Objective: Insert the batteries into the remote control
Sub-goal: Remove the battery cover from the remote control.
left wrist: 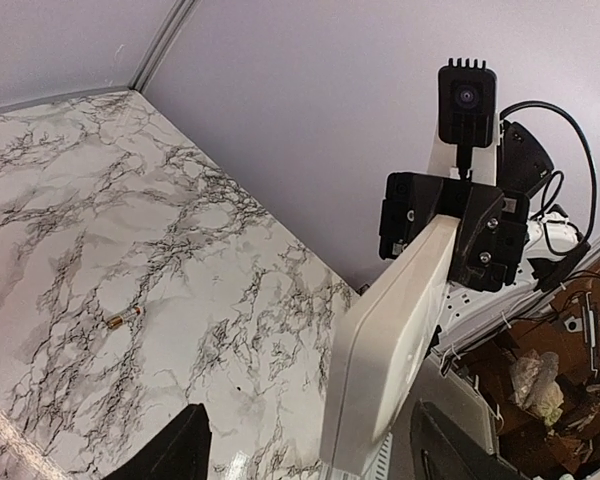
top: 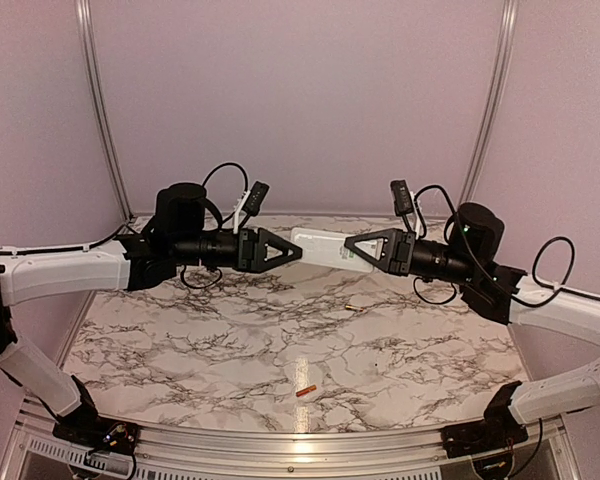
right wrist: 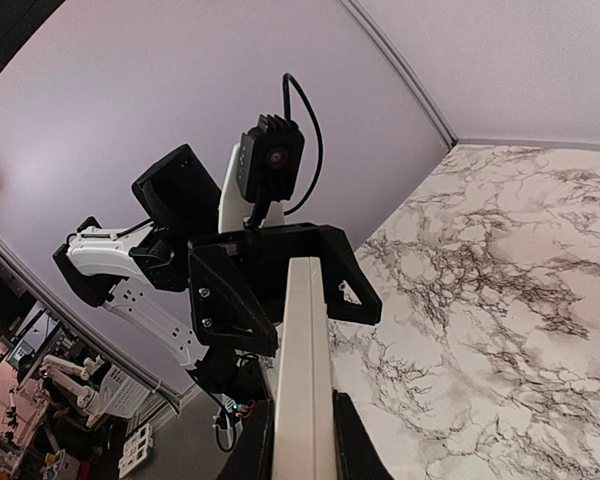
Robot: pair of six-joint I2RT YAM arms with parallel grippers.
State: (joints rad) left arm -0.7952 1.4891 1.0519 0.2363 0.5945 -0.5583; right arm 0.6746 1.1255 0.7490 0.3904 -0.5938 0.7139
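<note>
The white remote control [top: 323, 246] hangs in the air above the back of the table, held between the two arms. My right gripper [top: 358, 252] is shut on its right end; in the right wrist view the remote control [right wrist: 305, 350] is edge-on, clamped by both fingers [right wrist: 358, 445]. My left gripper [top: 296, 250] stands open around the left end, and in its wrist view the plain white face of the remote control [left wrist: 385, 340] sits between the spread fingers [left wrist: 175, 450] with a gap. An orange battery [top: 306, 390] and a gold battery [top: 355, 307] lie on the marble.
The marble table [top: 180, 340] is ringed by pale purple walls with a metal rail along the near edge [top: 300, 445]. One battery [left wrist: 123, 320] also shows in the left wrist view. Cables loop from both wrists.
</note>
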